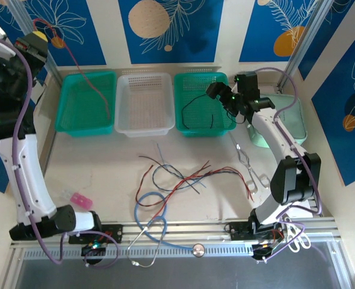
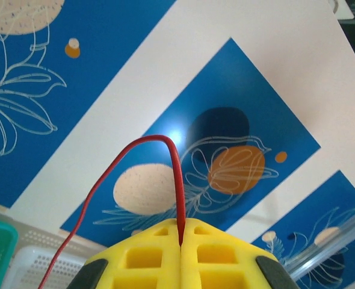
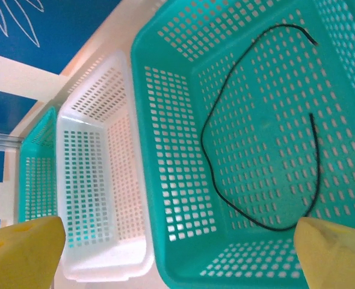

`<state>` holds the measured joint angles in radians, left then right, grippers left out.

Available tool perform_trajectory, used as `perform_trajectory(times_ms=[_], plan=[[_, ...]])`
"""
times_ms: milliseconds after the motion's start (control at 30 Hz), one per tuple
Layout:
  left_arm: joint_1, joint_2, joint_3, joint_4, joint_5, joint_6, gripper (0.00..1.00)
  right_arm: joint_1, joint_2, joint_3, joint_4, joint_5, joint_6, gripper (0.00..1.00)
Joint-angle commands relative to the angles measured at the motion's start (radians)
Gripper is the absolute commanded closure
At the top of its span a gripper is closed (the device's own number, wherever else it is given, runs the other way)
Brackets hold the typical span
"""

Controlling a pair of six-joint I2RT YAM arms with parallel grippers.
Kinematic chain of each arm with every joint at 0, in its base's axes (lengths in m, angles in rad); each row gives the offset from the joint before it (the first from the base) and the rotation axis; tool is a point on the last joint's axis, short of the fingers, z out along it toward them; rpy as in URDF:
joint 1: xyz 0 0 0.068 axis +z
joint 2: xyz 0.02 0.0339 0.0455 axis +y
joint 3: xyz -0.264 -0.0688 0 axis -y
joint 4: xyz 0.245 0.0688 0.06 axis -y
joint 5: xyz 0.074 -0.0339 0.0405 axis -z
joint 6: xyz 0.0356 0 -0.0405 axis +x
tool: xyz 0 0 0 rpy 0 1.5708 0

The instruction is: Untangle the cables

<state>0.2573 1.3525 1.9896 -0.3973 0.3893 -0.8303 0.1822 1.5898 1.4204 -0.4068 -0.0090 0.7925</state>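
In the upper left of the overhead view, the left gripper (image 1: pixel 38 41) is raised high. A red cable (image 1: pixel 108 108) is seen running from it down into the left teal basket (image 1: pixel 84 130). In the left wrist view, the yellow fingers (image 2: pixel 144 256) are pressed together on that red cable (image 2: pixel 179 180), which is pinched in the seam between them and arches over toward the lower left of the frame.

The right gripper (image 1: pixel 221 93) is held over the right teal basket (image 1: pixel 204 131), right of centre in the upper part of the overhead view. In the right wrist view its fingertips (image 3: pixel 24 253) are spread wide at the two bottom corners, and nothing is gripped. A black cable (image 3: pixel 204 150) is laid in a loose open loop on that basket's floor.

The other cables (image 1: pixel 177 174), red, black and grey, are seen tangled on the table (image 1: pixel 93 162) at the middle of the overhead view, below the white basket (image 1: pixel 144 130). A light-blue stethoscope (image 1: pixel 136 209) is placed just below the tangle.
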Motion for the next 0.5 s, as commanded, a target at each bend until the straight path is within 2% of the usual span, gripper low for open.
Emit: perform_trajectory(times_ms=[0, 167, 233, 333, 467], plan=[[-0.006, 0.066, 0.121, 0.039, -0.058, 0.023, 1.00, -0.023, -0.049, -0.043, 0.019, -0.023, -0.004, 0.03], [-0.004, 0.197, 0.306, 0.031, -0.078, 0.010, 1.00, -0.040, -0.093, -0.060, 0.000, -0.024, -0.021, 0.03], [-0.006, 0.232, 0.331, 0.026, -0.084, 0.016, 1.00, -0.043, -0.110, -0.062, -0.009, -0.026, -0.027, 0.03], [-0.006, 0.262, 0.297, 0.033, -0.087, 0.035, 1.00, -0.045, -0.137, -0.066, -0.023, -0.028, -0.038, 0.03], [-0.006, 0.279, 0.118, 0.086, -0.125, 0.085, 1.00, -0.050, -0.169, -0.098, -0.021, -0.017, -0.060, 0.03]])
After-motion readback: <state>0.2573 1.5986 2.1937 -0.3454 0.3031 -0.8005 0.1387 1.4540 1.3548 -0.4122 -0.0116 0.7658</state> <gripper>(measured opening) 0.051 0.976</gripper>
